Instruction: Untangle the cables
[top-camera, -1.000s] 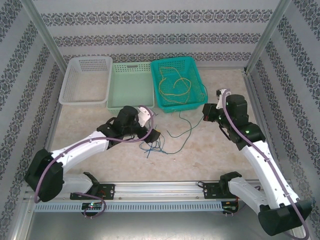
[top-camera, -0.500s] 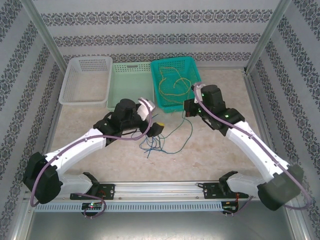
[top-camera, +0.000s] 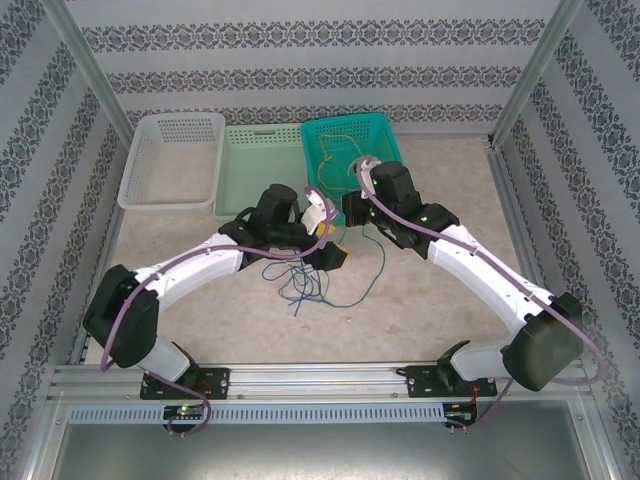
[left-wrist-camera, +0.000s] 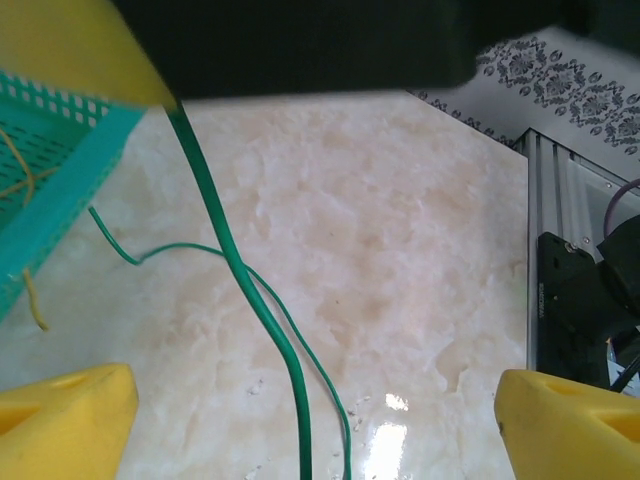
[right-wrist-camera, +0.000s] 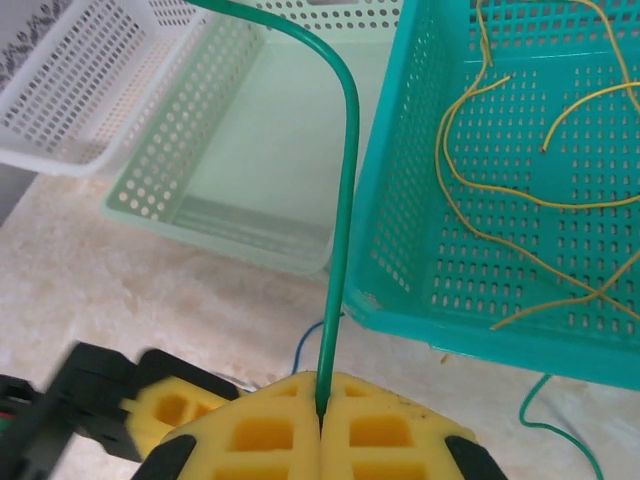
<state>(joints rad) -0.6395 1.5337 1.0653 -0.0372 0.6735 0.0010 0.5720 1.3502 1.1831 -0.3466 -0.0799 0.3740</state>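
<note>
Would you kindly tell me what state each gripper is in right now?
The left gripper is open.
The right gripper is closed on the green cable.

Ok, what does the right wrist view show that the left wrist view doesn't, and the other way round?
Right wrist, not left wrist: the white basket, the pale green basket, a bit of blue cable, and the right gripper, its jaws shut on the green cable.
Left wrist, not right wrist: the metal rail.
Both: the left gripper, the green cable, the teal basket, the yellow cable, the table.
</note>
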